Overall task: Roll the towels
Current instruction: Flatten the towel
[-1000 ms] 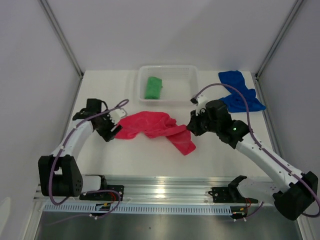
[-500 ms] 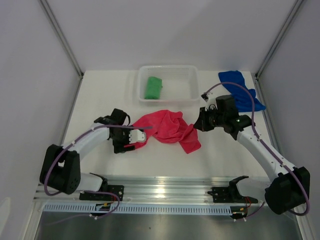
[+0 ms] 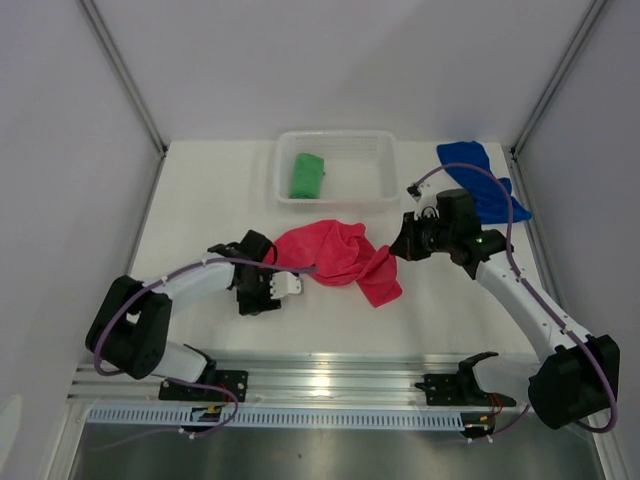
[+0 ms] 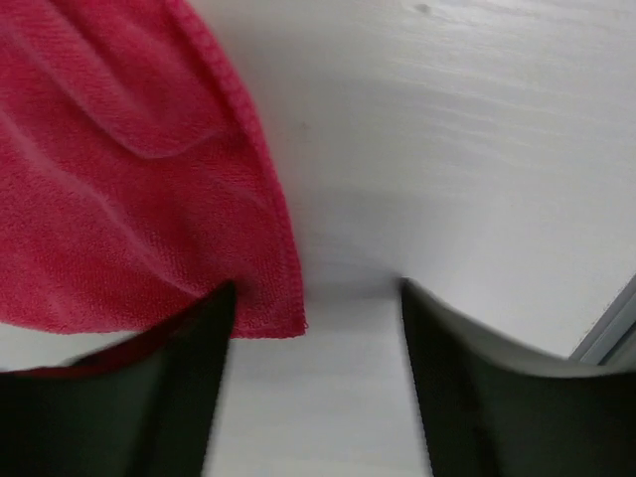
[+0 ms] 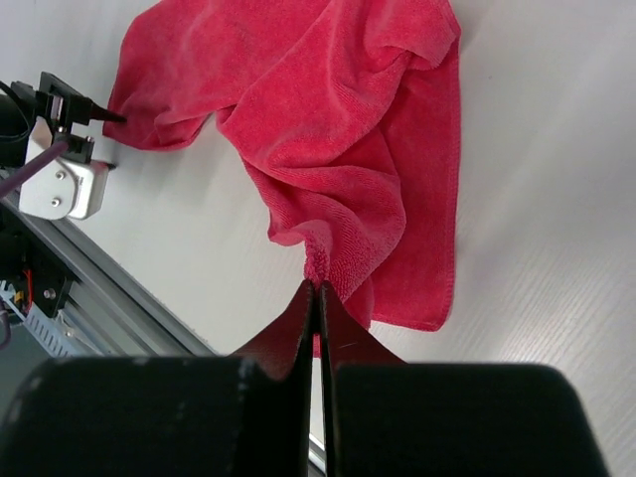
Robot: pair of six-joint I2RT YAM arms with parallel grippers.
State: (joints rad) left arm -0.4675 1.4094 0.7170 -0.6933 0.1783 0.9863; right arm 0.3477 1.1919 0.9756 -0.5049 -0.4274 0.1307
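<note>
In the top view I see the pink-red towel (image 3: 330, 255) crumpled mid-frame on the tabletop (image 3: 200, 190). The green towel (image 3: 306, 175) sits rolled inside the white basket (image 3: 335, 135) at upper centre, and the blue towel (image 3: 465, 158) is bunched at upper right. My right gripper (image 5: 318, 288) has its fingers pressed together on a puckered fold of the pink-red towel, while my left gripper (image 4: 316, 290) has its fingers apart, low over the tabletop, with the towel's corner just beside the one at lower left of the wrist view.
</note>
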